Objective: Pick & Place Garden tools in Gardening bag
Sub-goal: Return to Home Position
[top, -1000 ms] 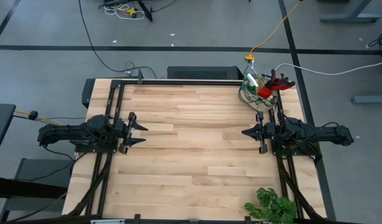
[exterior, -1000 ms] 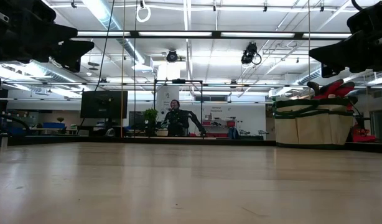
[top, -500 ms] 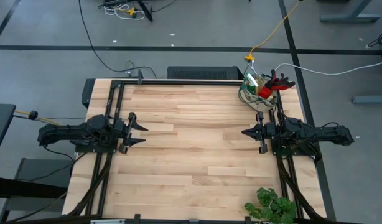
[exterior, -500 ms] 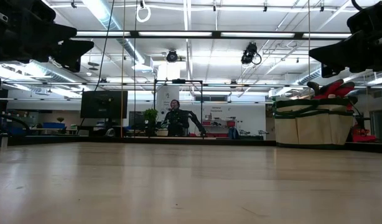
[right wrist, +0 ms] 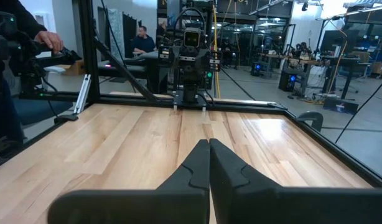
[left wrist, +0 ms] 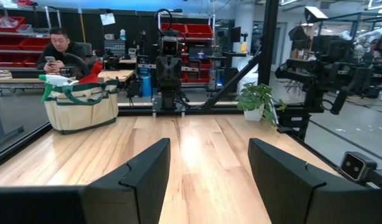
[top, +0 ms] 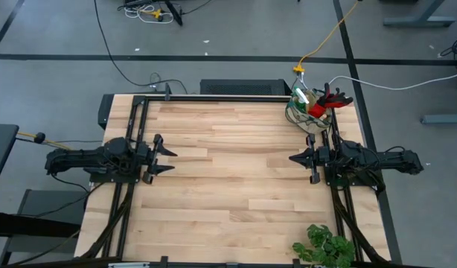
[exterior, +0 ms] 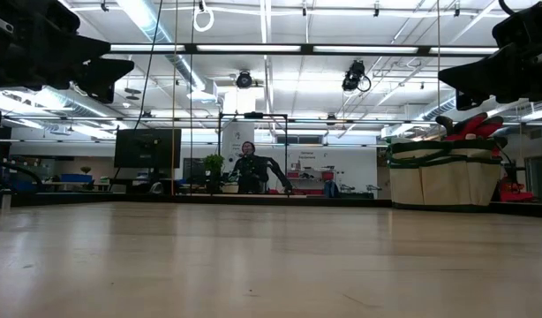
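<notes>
Two arms hanging at the tabletop [top: 228, 171] edges, bag loaded
Left end effector [top: 167, 158] is hovering with fingers spread wide, right end effector [top: 295, 158] is hovering opposite with fingers pressed together. The gardening bag [top: 297, 114] is sitting in the corner near the right arm, red-and-black glove [top: 318, 109] and green spray bottle [top: 301, 95] sticking out.
</notes>
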Controlling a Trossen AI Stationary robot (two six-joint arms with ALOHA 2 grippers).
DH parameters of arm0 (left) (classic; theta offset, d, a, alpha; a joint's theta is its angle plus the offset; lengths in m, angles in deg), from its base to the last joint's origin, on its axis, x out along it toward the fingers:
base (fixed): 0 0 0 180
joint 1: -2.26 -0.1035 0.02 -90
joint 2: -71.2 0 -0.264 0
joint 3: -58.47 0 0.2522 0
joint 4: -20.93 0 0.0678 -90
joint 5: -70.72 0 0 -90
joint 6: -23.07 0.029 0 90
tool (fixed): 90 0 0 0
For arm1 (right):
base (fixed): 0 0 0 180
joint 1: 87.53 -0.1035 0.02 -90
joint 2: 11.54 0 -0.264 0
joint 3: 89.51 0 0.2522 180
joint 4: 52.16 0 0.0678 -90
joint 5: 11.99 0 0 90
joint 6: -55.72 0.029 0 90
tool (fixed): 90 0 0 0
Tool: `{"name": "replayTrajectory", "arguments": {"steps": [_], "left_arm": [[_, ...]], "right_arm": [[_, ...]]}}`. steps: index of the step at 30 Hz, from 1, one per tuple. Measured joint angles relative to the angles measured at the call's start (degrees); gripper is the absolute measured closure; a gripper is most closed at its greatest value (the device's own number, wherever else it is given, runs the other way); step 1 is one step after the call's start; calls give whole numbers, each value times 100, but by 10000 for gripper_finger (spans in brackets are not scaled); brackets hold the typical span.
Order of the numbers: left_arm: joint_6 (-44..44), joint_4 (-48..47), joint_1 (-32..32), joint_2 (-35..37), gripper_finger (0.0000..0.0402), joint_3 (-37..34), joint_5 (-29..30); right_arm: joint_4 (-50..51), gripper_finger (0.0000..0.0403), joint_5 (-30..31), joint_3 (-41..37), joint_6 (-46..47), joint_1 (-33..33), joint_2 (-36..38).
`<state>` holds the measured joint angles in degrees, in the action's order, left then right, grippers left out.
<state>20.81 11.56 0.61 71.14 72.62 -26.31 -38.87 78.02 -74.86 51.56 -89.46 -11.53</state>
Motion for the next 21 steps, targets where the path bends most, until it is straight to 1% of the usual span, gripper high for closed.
{"name": "replayTrajectory", "arguments": {"steps": [4, 7, 10, 21], "left_arm": [[16, -39, 0, 0, 179, 0, 148], [222, -50, 0, 0, 180, 0, 174], [344, -90, 0, 0, 190, 0, 272], [357, -184, 0, 0, 269, 0, 512]], "right_arm": [[2, 401, 0, 0, 0, 0, 0], [1, 401, -1, 0, 0, 0, 0], [0, 401, 0, 0, 0, 0, 0], [2, 401, 0, 0, 0, 0, 0]]}}
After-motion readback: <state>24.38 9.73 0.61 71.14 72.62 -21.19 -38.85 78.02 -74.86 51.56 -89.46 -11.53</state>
